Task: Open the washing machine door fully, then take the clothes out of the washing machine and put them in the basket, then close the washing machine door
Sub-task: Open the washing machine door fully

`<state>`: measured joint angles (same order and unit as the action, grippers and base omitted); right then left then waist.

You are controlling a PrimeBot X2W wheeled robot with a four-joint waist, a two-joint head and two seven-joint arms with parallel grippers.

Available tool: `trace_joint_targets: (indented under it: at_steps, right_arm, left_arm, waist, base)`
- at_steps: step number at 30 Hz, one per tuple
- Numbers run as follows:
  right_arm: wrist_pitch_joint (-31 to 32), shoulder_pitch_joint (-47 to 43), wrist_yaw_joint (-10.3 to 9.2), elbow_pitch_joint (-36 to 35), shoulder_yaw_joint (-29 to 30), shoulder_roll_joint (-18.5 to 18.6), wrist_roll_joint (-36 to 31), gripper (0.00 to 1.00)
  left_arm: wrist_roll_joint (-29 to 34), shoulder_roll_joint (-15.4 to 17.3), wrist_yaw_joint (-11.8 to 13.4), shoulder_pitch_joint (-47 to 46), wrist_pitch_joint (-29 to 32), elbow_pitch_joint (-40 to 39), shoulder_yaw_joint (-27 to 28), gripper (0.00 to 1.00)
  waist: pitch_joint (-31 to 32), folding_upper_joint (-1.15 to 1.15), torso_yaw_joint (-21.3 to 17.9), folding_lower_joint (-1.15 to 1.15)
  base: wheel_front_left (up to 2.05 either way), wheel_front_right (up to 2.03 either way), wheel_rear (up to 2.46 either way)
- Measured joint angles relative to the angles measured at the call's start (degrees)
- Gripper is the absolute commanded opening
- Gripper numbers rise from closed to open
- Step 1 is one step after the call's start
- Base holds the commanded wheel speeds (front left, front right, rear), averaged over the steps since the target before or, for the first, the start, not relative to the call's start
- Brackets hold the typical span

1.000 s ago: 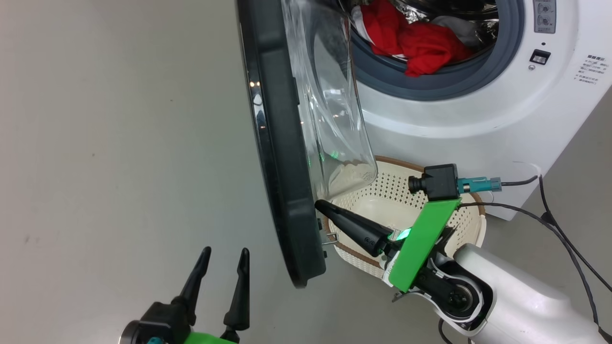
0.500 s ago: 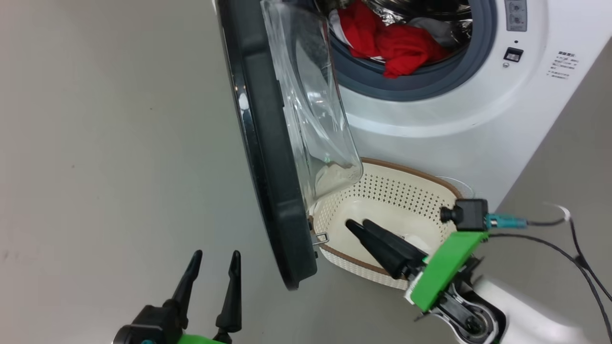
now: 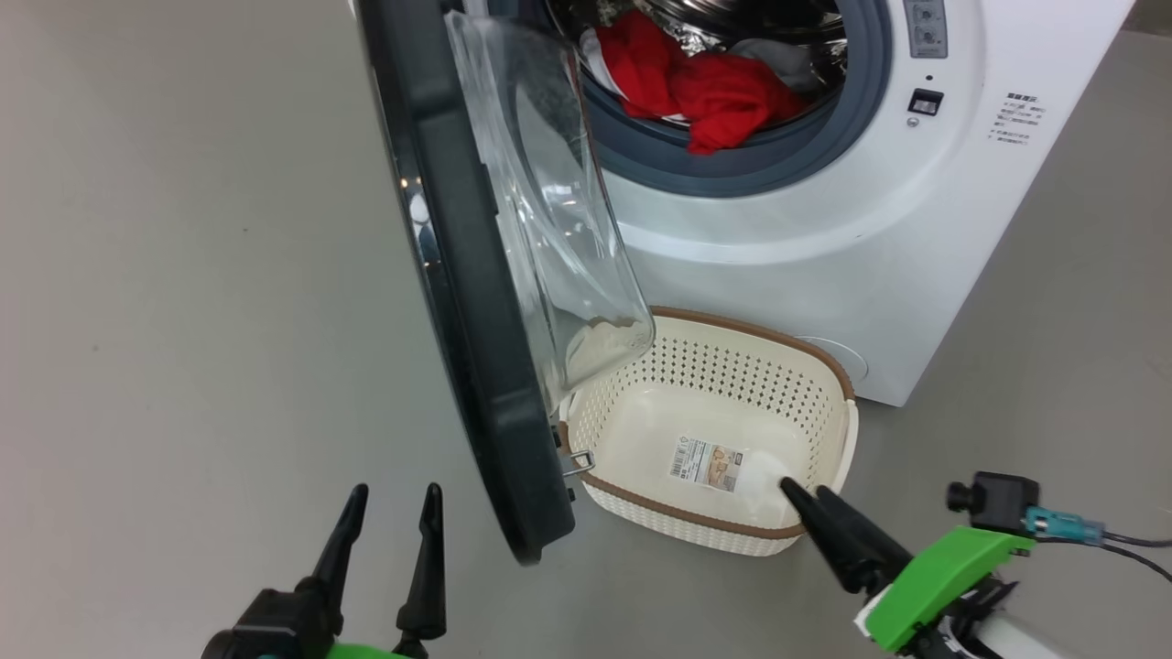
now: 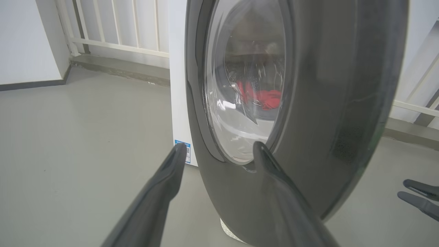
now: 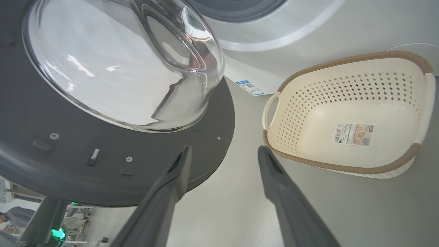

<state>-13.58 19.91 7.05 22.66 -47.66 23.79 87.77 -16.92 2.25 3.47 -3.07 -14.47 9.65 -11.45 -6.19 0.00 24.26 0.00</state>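
Washing machine door (image 3: 458, 275) is judged open enough; clothes (image 3: 705, 87) are not yet taken out.
Left gripper (image 3: 396, 492) and right gripper (image 3: 806, 490) are held spread, empty; clothes lie inside the washing machine (image 3: 824, 256); the basket (image 3: 732, 540) is set below; a reach inside is called for.

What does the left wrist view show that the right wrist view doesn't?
Left wrist view: the door from its outer face, red clothes seen through it, a white railing behind, the open left fingers, and the right fingers at the right edge.
Right wrist view: the door's inner face with its bulging glass bowl and latch, the basket with nothing but a paper label inside, and the open right fingers up close.
Shared: the door, the white machine with its blue sticker, and the grey floor.
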Motion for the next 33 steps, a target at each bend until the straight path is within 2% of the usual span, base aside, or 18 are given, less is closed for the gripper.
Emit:
trace_joint_targets:
  at_steps: [4,9,14,23,27,33]
  right_arm:
    - [-0.56,-2.00,0.00,2.72,4.97,0.00,-4.06,1.00]
    - [-0.63,-3.57,0.00,3.44,15.30,-1.13,-20.35,1.00]
    - [-0.64,-7.94,0.01,2.50,22.61,-4.37,-36.12,1.00]
    - [-0.81,-12.54,0.02,-3.99,36.00,-9.81,-57.13,1.00]
    - [-0.89,-14.96,0.03,-6.08,40.62,-12.01,-62.57,1.00]
    - [-0.99,-17.77,0.07,-5.93,43.44,-14.06,-64.41,1.00]
  left_arm:
    - [0.32,0.00,0.00,0.65,0.00,0.00,0.41,1.00]
    - [0.32,0.01,-0.05,0.77,0.00,0.01,0.76,1.00]
    - [0.33,0.00,-0.47,0.77,0.00,0.03,0.80,1.00]
    - [0.81,0.00,-0.47,0.77,0.00,-0.08,0.93,1.00]
    - [0.81,0.00,-0.47,0.76,0.00,-0.25,0.94,1.00]
    - [0.81,0.01,-0.47,0.77,0.00,-0.42,1.08,1.00]
  waist:
    - [0.16,0.00,-0.72,0.00]
    - [0.13,0.00,-1.43,0.00]
    - [0.16,0.00,-1.55,0.00]
    - [-0.10,0.00,-1.40,0.00]
    - [-0.14,0.00,-1.28,0.00]
    - [0.02,0.00,-1.31,0.00]
  base:
    - [0.00,0.00,0.00]
    - [0.00,0.00,0.00]
    - [0.00,0.00,0.00]
    - [0.00,0.00,0.00]
    - [0.00,0.00,0.00]
    - [0.00,0.00,0.00]
